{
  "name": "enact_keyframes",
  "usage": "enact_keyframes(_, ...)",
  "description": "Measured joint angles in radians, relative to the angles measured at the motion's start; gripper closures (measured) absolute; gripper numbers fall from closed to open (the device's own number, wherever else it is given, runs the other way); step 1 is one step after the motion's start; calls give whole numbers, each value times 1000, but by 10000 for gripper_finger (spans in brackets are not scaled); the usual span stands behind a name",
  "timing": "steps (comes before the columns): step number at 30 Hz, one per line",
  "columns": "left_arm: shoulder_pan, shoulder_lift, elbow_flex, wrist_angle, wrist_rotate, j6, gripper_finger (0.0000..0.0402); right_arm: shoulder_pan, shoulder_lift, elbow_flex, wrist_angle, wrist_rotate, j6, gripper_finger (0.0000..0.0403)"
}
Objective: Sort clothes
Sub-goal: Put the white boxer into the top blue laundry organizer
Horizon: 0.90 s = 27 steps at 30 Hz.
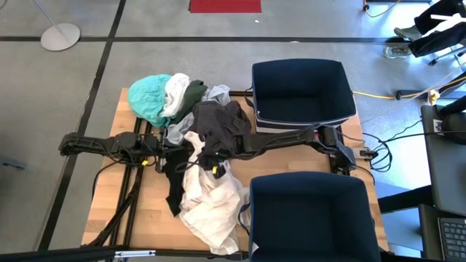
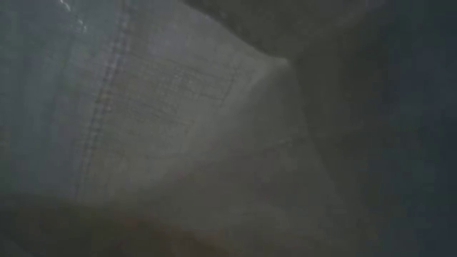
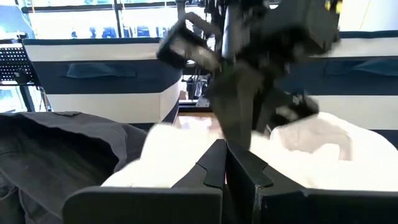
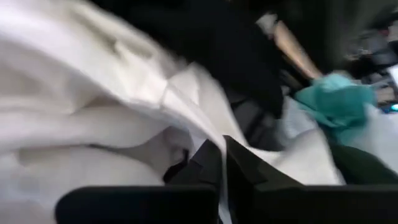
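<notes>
On the wooden table (image 1: 109,204), clothes (image 1: 207,193) lie heaped, white, teal and dark, with both grippers closed.

- A robotics lab or test bay, not a home: a wooden counter (image 1: 109,211) stands alone on a bare grey concrete floor (image 1: 58,94) marked with dark tape lines (image 1: 102,62)
- Two dark robot arms are fixed to the counter, with black cables trailing off its front edge (image 1: 120,211)
- A yellow cable (image 1: 378,94) runs loose across the floor beside the rig
- A desk with a keyboard (image 1: 453,240) sits at the right edge
- A round stand base (image 1: 60,36) and a red mat (image 1: 225,6) lie on the floor beyond
- The left wrist view shows large bright windows (image 3: 74,15) and a music stand (image 3: 15,62)
</notes>
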Motion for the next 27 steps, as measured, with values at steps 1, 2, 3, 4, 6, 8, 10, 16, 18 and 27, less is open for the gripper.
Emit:
enact_keyframes(1, 0, 0, 0, 0, 0, -1, 401, 0, -17, 0, -2, 1, 11, 382)
enact_keyframes(2, 0, 0, 0, 0, 0, -1, 402, 0, -34, 0, -10, 1, 24, 382)
enact_keyframes(3, 0, 0, 0, 0, 0, -1, 402, 0, -50, 0, -10, 1, 28, 383)
enact_keyframes(4, 0, 0, 0, 0, 0, 0, 402, 0, -68, 0, -9, 1, 31, 388)
enact_keyframes(6, 0, 0, 0, 0, 0, 0, 402, 0, -102, 0, -14, 3, 34, 396)
enact_keyframes(8, 0, 0, 0, 0, 0, 0, 402, 0, -134, 0, -11, 24, 35, 396)
enact_keyframes(10, 0, 0, 0, 0, 0, 0, 402, 0, -168, 0, -12, 69, 36, 389)
enact_keyframes(16, 0, 0, 0, 0, 0, 0, 402, -2, -268, 0, -11, 198, 30, 390)
enact_keyframes(18, 0, 0, 0, 0, 0, 0, 402, -2, -303, 0, -9, 240, 29, 395)
enact_keyframes(27, 0, 0, 0, 0, -2, 1, 402, -21, -456, 0, -11, 461, 25, 382)
